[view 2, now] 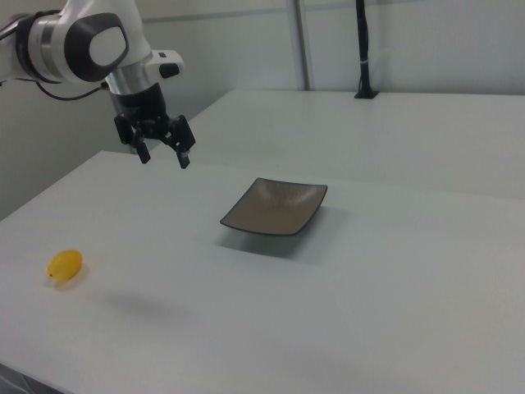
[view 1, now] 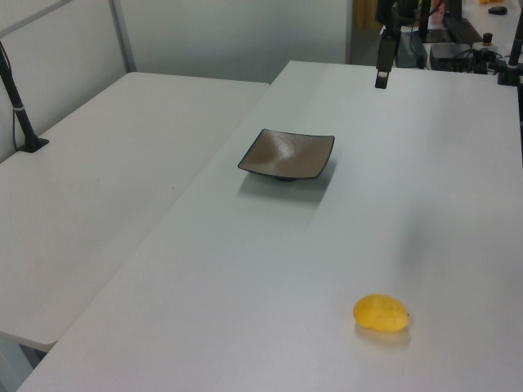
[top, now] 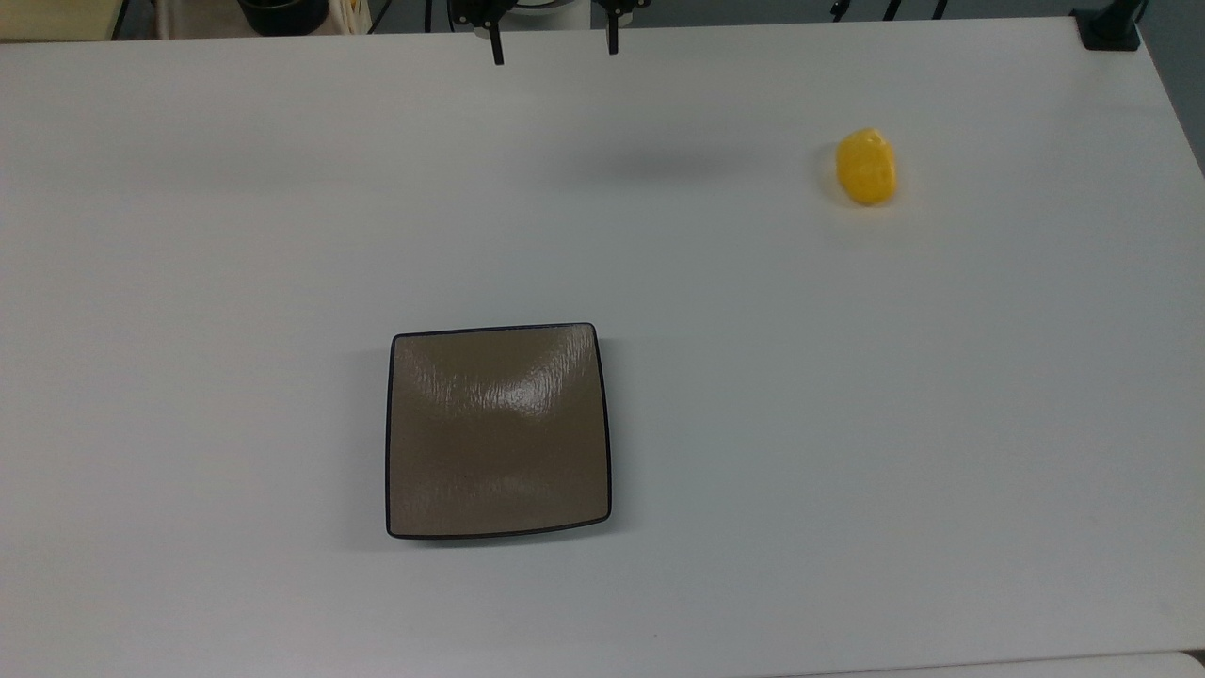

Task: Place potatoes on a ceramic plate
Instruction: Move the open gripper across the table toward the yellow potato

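Pre-grasp stage, nothing picked yet. Gripper hanging high over the white table, fingers spread wide, nothing between them; fingertips visible at the top view's upper edge. One potato, yellow, lying on bare table toward the top view's upper right, well apart from both gripper and plate; sits near the front edge in the left view and at the right view's far left. One plate, square, brown, dark rim, empty, just left of centre in the top view, resting flat. Count: one potato, one plate, one arm, no clutter on this table. Second white table butted up along the left view's left, a black post clamped at its edge. Next move as judged: traverse toward the potato, drop down over it with fingers straddling the short axis, close, lift, carry across to the plate centre, release low. Likely risk: smooth rounded lump squirting out or rolling if pinched off-centre; plate slightly dished, so should hold it once dropped.
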